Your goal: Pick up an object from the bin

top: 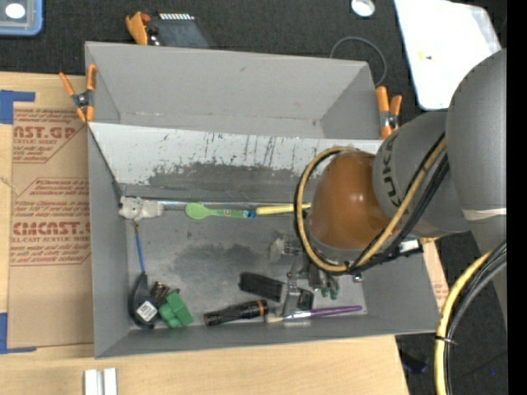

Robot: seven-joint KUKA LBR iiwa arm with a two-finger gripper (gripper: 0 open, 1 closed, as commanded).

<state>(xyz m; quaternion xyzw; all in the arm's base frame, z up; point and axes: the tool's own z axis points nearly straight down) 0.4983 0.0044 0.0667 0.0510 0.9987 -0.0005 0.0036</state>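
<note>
My gripper point(295, 285) hangs low over the front right of the bin floor, under the arm's orange cover. Just to its left lies a small black block point(261, 285). A purple pen point(331, 310) lies along the front wall directly below the gripper, its left end next to a silvery piece. A black marker with an orange band point(235, 311) lies to the lower left of the gripper. I see nothing held in the gripper.
A green utensil with a blue end and a separate yellow-handled metal rod lie across the middle of the bin. A white lump point(135, 210) with a thin blue rod point(138, 249) sits at the left wall. A black gadget with a green block point(158, 307) fills the front left corner.
</note>
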